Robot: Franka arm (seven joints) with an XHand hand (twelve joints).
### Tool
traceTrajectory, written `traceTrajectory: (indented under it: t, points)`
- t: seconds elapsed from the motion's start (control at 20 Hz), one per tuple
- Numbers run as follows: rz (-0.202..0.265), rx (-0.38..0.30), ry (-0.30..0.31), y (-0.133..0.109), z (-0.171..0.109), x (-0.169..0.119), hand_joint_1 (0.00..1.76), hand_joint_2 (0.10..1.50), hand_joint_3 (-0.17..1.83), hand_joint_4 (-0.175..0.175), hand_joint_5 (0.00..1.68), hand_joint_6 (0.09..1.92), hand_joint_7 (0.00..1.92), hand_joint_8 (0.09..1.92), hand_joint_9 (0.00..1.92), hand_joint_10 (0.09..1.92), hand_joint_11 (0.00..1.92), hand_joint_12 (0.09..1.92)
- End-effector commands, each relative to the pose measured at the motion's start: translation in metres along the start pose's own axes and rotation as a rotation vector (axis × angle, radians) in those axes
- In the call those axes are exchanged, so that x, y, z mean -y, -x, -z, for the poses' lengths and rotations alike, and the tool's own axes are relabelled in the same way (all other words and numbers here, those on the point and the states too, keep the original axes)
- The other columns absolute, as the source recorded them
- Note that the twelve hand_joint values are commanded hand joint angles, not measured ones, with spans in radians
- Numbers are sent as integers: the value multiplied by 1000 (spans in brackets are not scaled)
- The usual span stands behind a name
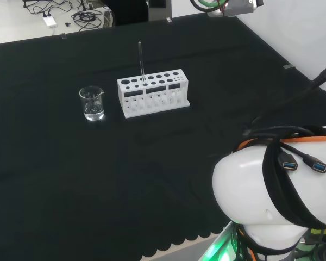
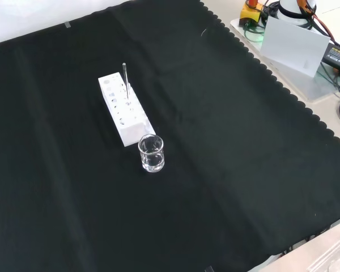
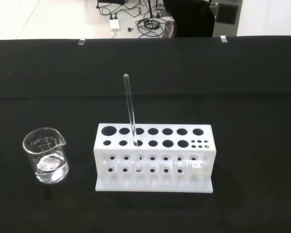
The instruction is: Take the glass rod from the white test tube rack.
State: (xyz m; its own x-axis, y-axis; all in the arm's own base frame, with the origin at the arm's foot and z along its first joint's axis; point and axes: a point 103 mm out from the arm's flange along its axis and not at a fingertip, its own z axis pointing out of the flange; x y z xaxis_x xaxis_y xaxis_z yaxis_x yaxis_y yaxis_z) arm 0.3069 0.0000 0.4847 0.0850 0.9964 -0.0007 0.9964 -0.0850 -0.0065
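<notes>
Black cloth (image 1: 70, 174) bears rack (image 1: 154, 92) holding rod (image 1: 141, 61).

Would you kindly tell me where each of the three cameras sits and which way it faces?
Head view: behind and above the arm's base, looking over a white arm link at the rack, glass rod and beaker.
Front view: opposite side, looking down on the cloth; the arm's base stands at top right.
Wrist view: at the wrist, facing the rack's long side.
Shared: all three show the rod upright in the rack, the beaker beside it.
</notes>
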Motion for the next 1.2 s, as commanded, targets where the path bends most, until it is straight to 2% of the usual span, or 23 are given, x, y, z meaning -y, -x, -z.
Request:
traceTrajectory:
  t: [0.05, 0.1, 0.15, 0.2, 0.25, 0.3, 0.45, 0.9, 1.05, 1.2]
  points:
    - [-157, 21, 56, 27, 63, 75, 977, 1056, -168, -175, 240, 258, 276, 636, 724, 87, 807, 91]
    - [-169, 22, 66, 29, 67, 81, 964, 1058, -170, -175, 210, 158, 187, 660, 557, 141, 536, 409]
    - [-171, 21, 67, 28, 69, 82, 934, 1072, -173, -175, 196, 92, 117, 722, 415, 308, 307, 793]
    - [-171, 23, 67, 27, 69, 82, 911, 1084, -174, -175, 190, 87, 68, 780, 294, 501, 159, 1074]
    - [-170, 25, 67, 26, 70, 82, 896, 1091, -175, -175, 189, 87, 38, 822, 205, 659, 78, 1244]
    - [-168, 26, 68, 25, 70, 82, 887, 1095, -175, -175, 188, 87, 21, 848, 149, 767, 37, 1331]
    - [-165, 24, 69, 24, 71, 82, 879, 1097, -175, -175, 190, 87, 5, 874, 92, 874, 3, 1403]
    - [-169, 24, 68, 22, 71, 84, 868, 1102, -175, -175, 193, 87, 6, 880, 83, 894, 0, 1415]
    - [-170, 24, 63, 21, 70, 84, 861, 1108, -175, -175, 193, 87, 6, 881, 103, 902, 50, 1436]
    - [-165, 12, 73, 21, 72, 86, 860, 1111, -175, -175, 197, 87, 14, 885, 187, 877, 212, 1402]
